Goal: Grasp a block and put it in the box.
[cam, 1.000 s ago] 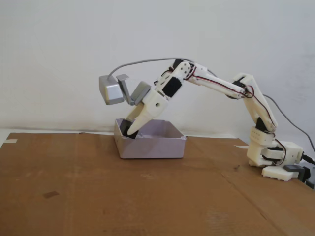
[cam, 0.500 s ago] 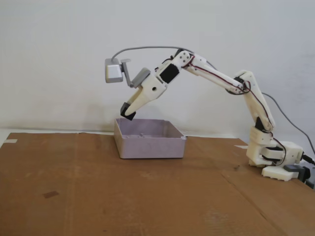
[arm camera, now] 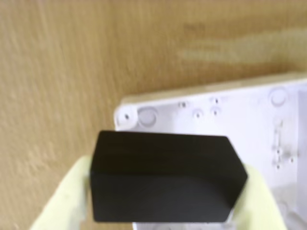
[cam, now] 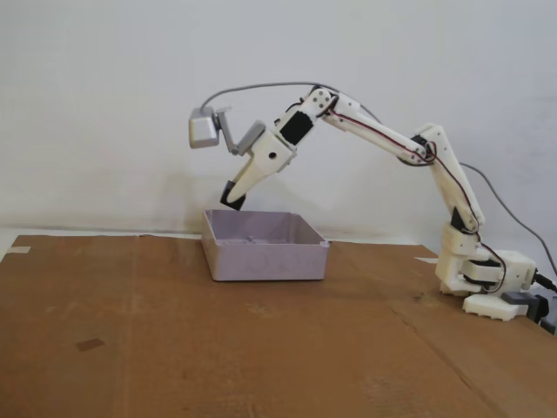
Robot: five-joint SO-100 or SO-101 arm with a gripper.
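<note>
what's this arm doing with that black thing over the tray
A small white robot arm holds a black block in its tool, one pale finger pressed on each side of it in the wrist view. The tool hangs in the air just above the back left part of the lavender-grey tray, which sits on a cardboard sheet. The block is not in the tray; it is still gripped.
</note>
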